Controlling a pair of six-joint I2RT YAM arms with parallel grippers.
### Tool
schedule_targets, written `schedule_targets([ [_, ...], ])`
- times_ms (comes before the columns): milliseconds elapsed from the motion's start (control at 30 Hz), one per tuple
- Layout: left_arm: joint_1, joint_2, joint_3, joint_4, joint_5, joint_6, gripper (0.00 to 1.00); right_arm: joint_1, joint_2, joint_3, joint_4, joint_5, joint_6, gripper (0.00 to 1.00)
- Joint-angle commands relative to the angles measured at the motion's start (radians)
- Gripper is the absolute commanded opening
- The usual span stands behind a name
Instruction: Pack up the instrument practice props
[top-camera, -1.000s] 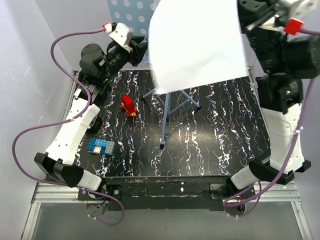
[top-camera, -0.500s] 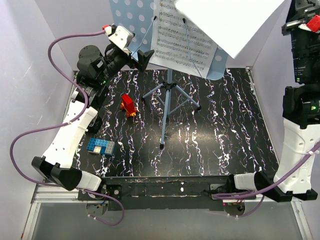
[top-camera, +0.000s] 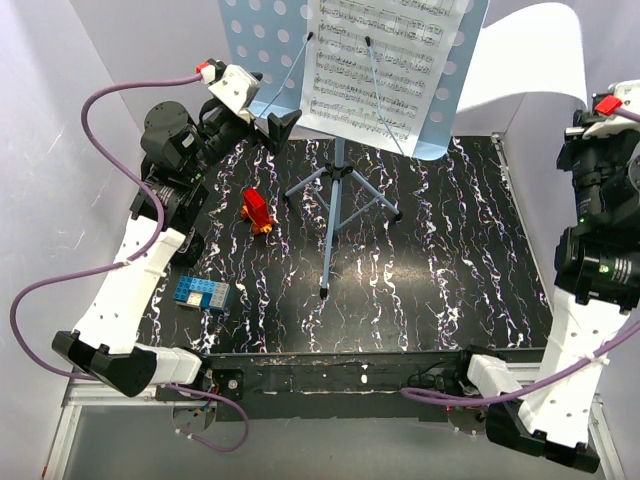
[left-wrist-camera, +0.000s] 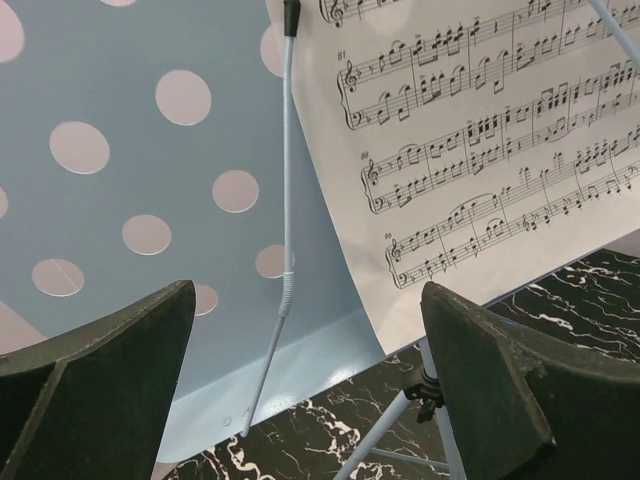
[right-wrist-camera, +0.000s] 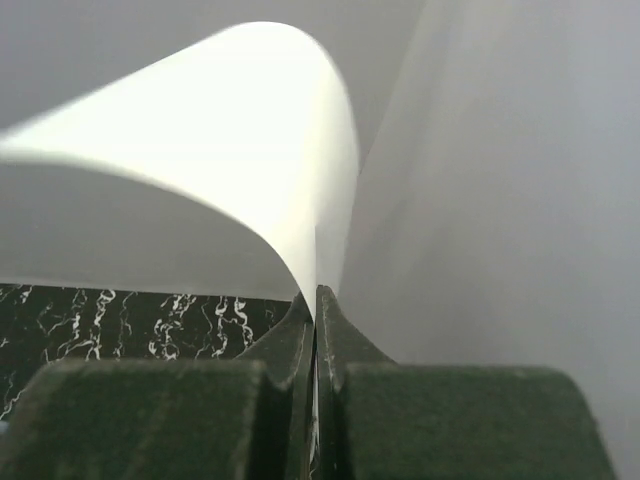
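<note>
The light-blue music stand (top-camera: 333, 205) rises at the back of the table on its tripod legs, and its perforated desk plate (left-wrist-camera: 120, 220) fills the left wrist view. One printed sheet-music page (top-camera: 375, 70) rests on the plate behind two thin retaining wires. My left gripper (top-camera: 278, 122) hangs open just left of the plate's lower edge, with nothing between its fingers (left-wrist-camera: 500, 380). My right gripper (right-wrist-camera: 316, 295) is shut on the edge of a second white page (top-camera: 525, 55). That page curls up and leftward, blank side showing (right-wrist-camera: 200, 150), at the far right near the wall.
A small red toy (top-camera: 257, 210) and a blue brick block (top-camera: 202, 293) lie on the black marbled table (top-camera: 450, 260), left of the stand's front leg. White walls close in on both sides and behind.
My right arm has swung the white page from in front of the stand over to the right wall and lower. My left gripper has opened and drawn back slightly to the left.
</note>
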Motion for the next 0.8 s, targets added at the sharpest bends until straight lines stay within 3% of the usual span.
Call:
schedule_targets([
  [0,0.003,-0.033,-0.028,0.000,0.020,0.024,0.96,-0.008,-0.067,-0.061,0.003,-0.021,0.055,0.01],
  [200,0.003,-0.037,-0.027,-0.013,0.031,0.027,0.97,-0.006,-0.158,-0.185,-0.144,-0.224,0.074,0.01],
  [333,0.003,-0.050,-0.048,-0.023,0.014,0.039,0.97,-0.008,-0.290,-0.371,-0.253,-0.201,0.020,0.01],
  [500,0.003,-0.065,-0.057,-0.038,-0.037,0.079,0.98,-0.008,-0.362,-0.506,-0.450,-0.189,0.118,0.01],
  [633,0.003,-0.074,-0.065,-0.061,-0.051,0.101,0.98,-0.009,-0.305,-0.540,-0.579,-0.205,0.062,0.01],
  [767,0.003,-0.077,-0.059,-0.079,-0.022,0.096,0.98,-0.043,-0.105,-0.462,-0.733,-0.290,0.061,0.01],
])
